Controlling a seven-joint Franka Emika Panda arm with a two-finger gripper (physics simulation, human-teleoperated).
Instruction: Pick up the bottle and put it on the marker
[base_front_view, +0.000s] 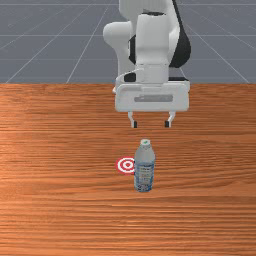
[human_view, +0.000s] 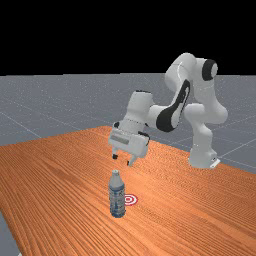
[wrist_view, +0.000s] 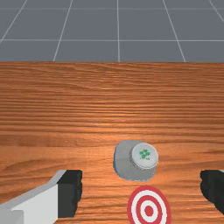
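Bottle (base_front_view: 144, 171), front view, lower centre: upright, likely slick, slightly squeezable; best gripped mid-body. Tool (base_front_view: 151, 124), centre: spread, empty.

The marker (base_front_view: 126, 165) is partly hidden by the bottle (base_front_view: 145, 166) in the front and far views, cropped in the wrist view, and the label (base_front_view: 144, 175) is unreadably small.

Reaching with a bent arm (human_view: 200, 92) from the far view's right toward its left; holding the gripper (base_front_view: 151, 124) tilted, pointing downward, with fingers (wrist_view: 70, 193) spread wide apart.
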